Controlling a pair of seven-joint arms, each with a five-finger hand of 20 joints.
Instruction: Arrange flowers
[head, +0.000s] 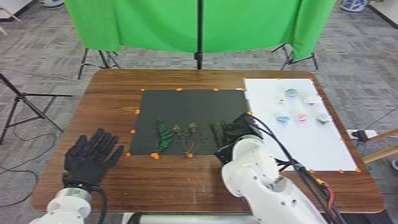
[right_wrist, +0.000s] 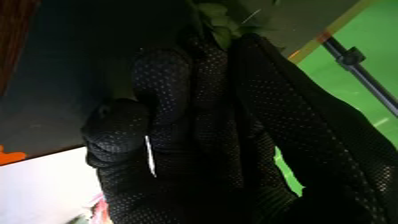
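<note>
On the black mat (head: 191, 107) lie a fern frond (head: 163, 135) and a thin sprig (head: 189, 137); the right robot hand (head: 238, 131), at the mat's right edge, looks clamped on a leafy stem (right_wrist: 218, 22); the left robot hand (head: 89, 160) is left of the mat, fingers apart; greenery seems partly placed; the flower heads (head: 302, 118), right of the mat, remain to be added.

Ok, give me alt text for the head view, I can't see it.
The right hand is at the right edge of a black mat where a green sprig and thin flower stems lie. Small pastel flower heads rest on a white sheet to the right; the left hand waits at left, fingers spread.
</note>
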